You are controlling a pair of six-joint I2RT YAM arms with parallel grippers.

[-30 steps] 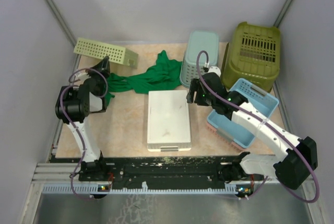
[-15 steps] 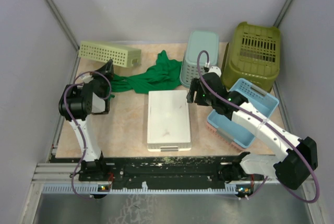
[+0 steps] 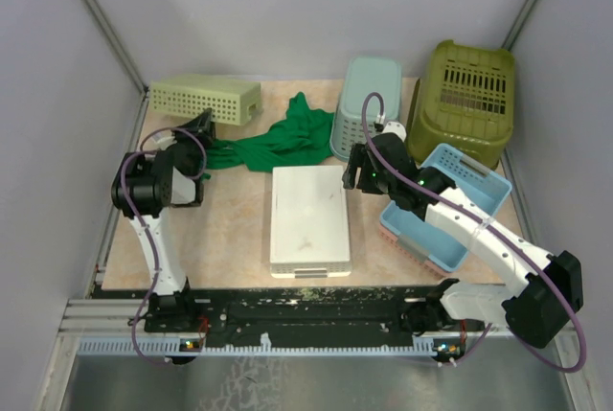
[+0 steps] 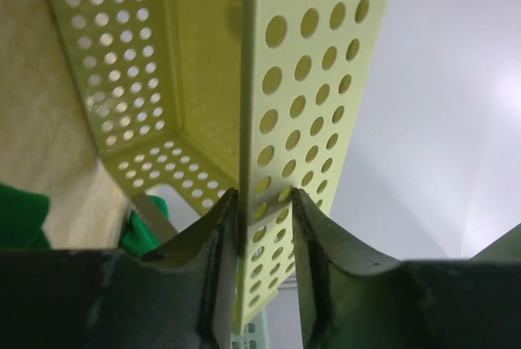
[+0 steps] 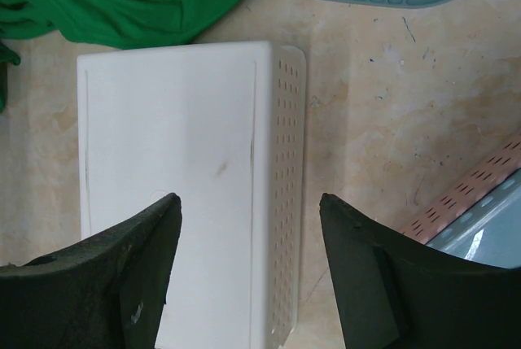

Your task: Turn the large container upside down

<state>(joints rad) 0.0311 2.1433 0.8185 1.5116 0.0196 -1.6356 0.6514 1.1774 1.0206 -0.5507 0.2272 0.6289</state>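
The large olive-green tub (image 3: 465, 95) stands at the back right with its slotted bottom facing up; neither gripper touches it. My left gripper (image 3: 203, 122) is at the back left, opening around a wall of the light-green perforated tray (image 3: 206, 100). In the left wrist view the fingers (image 4: 262, 198) part around the tray's wall (image 4: 317, 80). My right gripper (image 3: 362, 173) is open and empty, above the right edge of the white box (image 5: 171, 162), left of the tub.
The white box (image 3: 308, 219) lies mid-table. A pale teal mesh basket (image 3: 367, 104) stands beside the tub. A blue basket (image 3: 450, 205) lies under my right arm. A green cloth (image 3: 273, 138) is spread between the tray and the teal basket.
My left gripper has lowered the light-green tray, levelling it. The right arm and the olive tub have not moved.
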